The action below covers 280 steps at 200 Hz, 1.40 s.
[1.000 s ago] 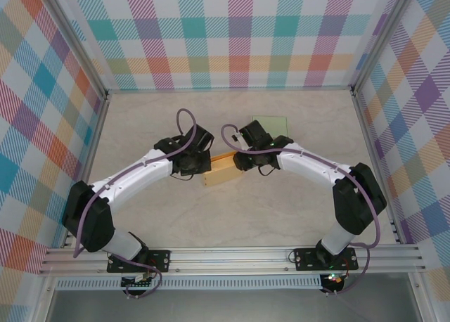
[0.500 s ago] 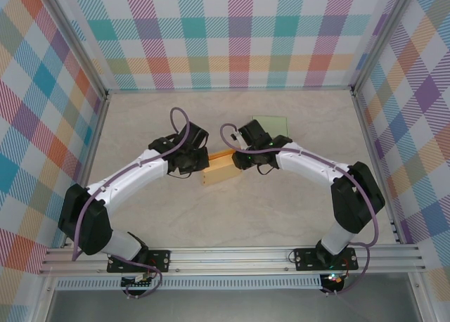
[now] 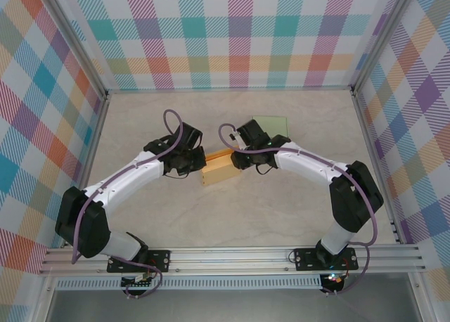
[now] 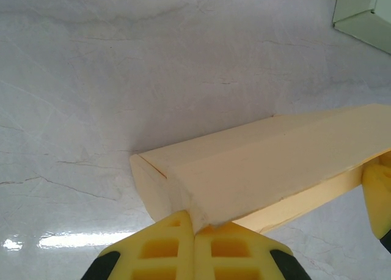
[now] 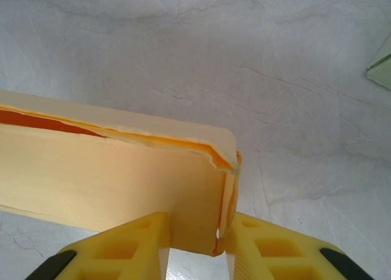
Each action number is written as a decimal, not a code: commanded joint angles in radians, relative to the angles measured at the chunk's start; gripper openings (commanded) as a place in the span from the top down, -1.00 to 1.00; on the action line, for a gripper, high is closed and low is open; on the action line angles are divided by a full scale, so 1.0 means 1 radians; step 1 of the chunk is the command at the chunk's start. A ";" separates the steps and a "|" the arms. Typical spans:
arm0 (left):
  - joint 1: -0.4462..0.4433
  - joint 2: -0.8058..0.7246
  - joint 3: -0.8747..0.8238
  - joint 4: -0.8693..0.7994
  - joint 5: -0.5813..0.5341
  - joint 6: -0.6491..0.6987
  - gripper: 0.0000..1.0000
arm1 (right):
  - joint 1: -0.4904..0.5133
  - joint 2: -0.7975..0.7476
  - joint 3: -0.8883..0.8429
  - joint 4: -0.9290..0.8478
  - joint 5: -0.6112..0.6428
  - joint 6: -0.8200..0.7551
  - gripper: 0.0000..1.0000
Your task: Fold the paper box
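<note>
The paper box [image 3: 220, 169] is a pale yellow carton lying on its side mid-table, partly folded, with an orange inside showing along an open seam [image 5: 122, 133]. My right gripper [image 3: 238, 159] is part open at the box's right end; its yellow fingers [image 5: 140, 240] straddle the end panel [image 5: 195, 219] from both sides. My left gripper [image 3: 199, 164] is shut, its two fingertips [image 4: 174, 231] pressed together and touching the lower corner of the box [image 4: 256, 170] at its left end. One right finger [image 4: 379, 200] shows at the box's far end in the left wrist view.
A pale green box stands behind the paper box, toward the back right. The marbled tabletop [image 3: 232, 216] is bounded by metal frame rails [image 3: 232, 255] and checked walls on three sides.
The left arm has swung a little left and back, its gripper staying shut at the box's left end. The box and right gripper have barely moved.
</note>
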 commanded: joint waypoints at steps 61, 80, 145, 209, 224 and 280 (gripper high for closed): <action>0.016 -0.057 -0.012 0.087 0.035 -0.036 1.00 | 0.006 0.096 -0.039 -0.154 0.034 0.002 0.39; 0.019 -0.057 -0.017 0.089 0.044 -0.039 1.00 | 0.006 0.097 -0.038 -0.154 0.037 0.003 0.39; 0.021 -0.050 -0.049 0.125 0.075 -0.067 1.00 | 0.006 0.105 -0.030 -0.155 0.037 0.012 0.39; 0.019 -0.044 -0.083 0.164 0.101 -0.092 1.00 | 0.006 0.108 -0.024 -0.154 0.037 0.015 0.39; 0.019 -0.044 -0.094 0.162 0.100 -0.091 1.00 | 0.006 0.110 -0.022 -0.155 0.037 0.017 0.39; -0.009 -0.041 -0.144 0.141 0.086 -0.082 1.00 | 0.005 0.112 -0.016 -0.155 0.037 0.024 0.39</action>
